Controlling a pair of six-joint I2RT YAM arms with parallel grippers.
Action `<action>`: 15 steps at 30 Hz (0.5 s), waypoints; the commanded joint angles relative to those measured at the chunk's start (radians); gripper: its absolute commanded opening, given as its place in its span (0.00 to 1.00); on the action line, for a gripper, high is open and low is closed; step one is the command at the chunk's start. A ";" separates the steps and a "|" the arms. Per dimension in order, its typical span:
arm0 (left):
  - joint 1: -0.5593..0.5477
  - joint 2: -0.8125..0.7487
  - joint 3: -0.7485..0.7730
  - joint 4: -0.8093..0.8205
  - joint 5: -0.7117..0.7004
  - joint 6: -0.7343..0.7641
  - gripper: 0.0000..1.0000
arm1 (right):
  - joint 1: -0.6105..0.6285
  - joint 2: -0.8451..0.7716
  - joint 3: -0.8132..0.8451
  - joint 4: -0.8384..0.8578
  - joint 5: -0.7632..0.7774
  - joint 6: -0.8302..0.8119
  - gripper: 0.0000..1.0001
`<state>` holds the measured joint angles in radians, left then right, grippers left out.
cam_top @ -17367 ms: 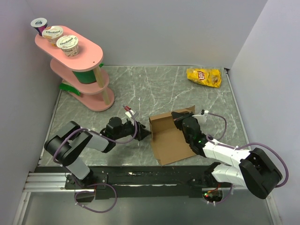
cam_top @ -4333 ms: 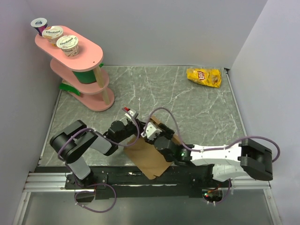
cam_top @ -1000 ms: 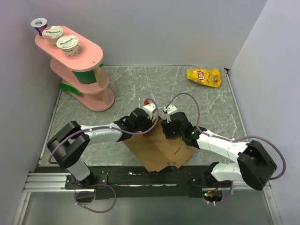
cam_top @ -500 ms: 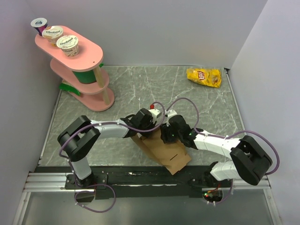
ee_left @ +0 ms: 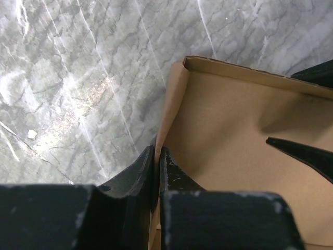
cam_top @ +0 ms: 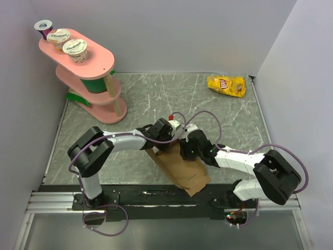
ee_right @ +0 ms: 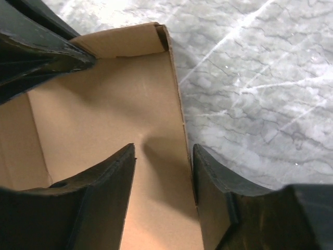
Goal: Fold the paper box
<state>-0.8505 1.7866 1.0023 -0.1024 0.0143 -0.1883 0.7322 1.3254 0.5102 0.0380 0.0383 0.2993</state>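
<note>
Pinching the paper box (ee_left: 234, 130) edge, left gripper (ee_left: 157, 152) faces right gripper (ee_right: 164, 151).

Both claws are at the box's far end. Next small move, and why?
Probably close the right claw on the paper box wall it straddles. Its fingers stand apart, one inside, one outside, while the left claw is pinched on the opposite wall.

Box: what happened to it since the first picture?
The box slid left toward the middle, turned, and now looks narrower. The left pincer, apart from it at first, reached over and pinched one side wall. The right pincer now straddles the other side wall, open. The chip bag and the shelf with its cups stayed put.
</note>
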 commanded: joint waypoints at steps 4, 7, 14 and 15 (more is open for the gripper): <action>-0.025 0.042 0.001 -0.105 -0.144 -0.033 0.01 | 0.009 0.018 -0.024 0.048 0.021 0.054 0.50; -0.057 0.062 0.025 -0.147 -0.285 -0.075 0.01 | 0.009 0.020 -0.038 0.051 0.040 0.069 0.49; -0.073 0.157 0.134 -0.281 -0.494 -0.163 0.01 | 0.010 -0.002 -0.079 0.053 0.110 0.127 0.38; -0.071 0.163 0.140 -0.290 -0.514 -0.168 0.01 | 0.010 -0.002 -0.081 0.053 0.110 0.126 0.37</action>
<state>-0.9421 1.8584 1.1324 -0.2607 -0.2634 -0.2817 0.7322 1.3331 0.4637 0.0948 0.1268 0.3744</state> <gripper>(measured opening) 0.124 0.388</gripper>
